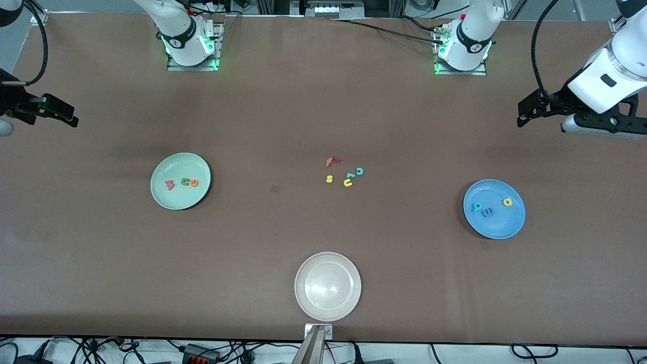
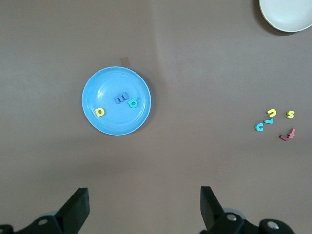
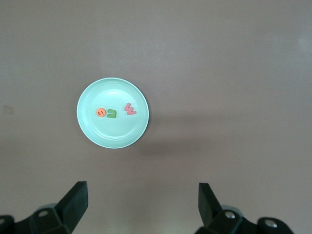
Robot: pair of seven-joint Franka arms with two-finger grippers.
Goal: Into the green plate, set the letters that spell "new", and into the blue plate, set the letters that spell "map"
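Note:
The green plate (image 1: pixel 177 199) (image 3: pixel 114 137) lies toward the right arm's end of the table. In it are a red-pink w (image 1: pixel 170 185) (image 3: pixel 130 109), an olive-green n (image 1: pixel 185 181) (image 3: pixel 112 114) and an orange e (image 1: pixel 193 183) (image 3: pixel 101 112). Toward the left arm's end, the blue plate (image 1: pixel 498 227) (image 2: pixel 117 124) holds a teal letter (image 1: pixel 476 206) (image 2: pixel 132 102), a blue m (image 1: pixel 488 212) (image 2: pixel 120 98) and a yellow letter (image 1: pixel 507 202) (image 2: pixel 100 112). My left gripper (image 1: pixel 523 114) (image 2: pixel 145 195) hangs open and empty over the table's left-arm end. My right gripper (image 1: pixel 69 114) (image 3: pixel 143 192) hangs open and empty over the right-arm end.
A loose cluster lies mid-table: a red f (image 1: pixel 331 162) (image 2: pixel 288 135), a yellow s (image 1: pixel 329 179) (image 2: pixel 290 114), a teal c (image 1: pixel 360 171) (image 2: pixel 260 127) and a yellow u-shaped letter (image 1: pixel 348 182) (image 2: pixel 271 113). A whitish plate (image 1: pixel 327 308) (image 2: pixel 287 24) sits nearest the front camera.

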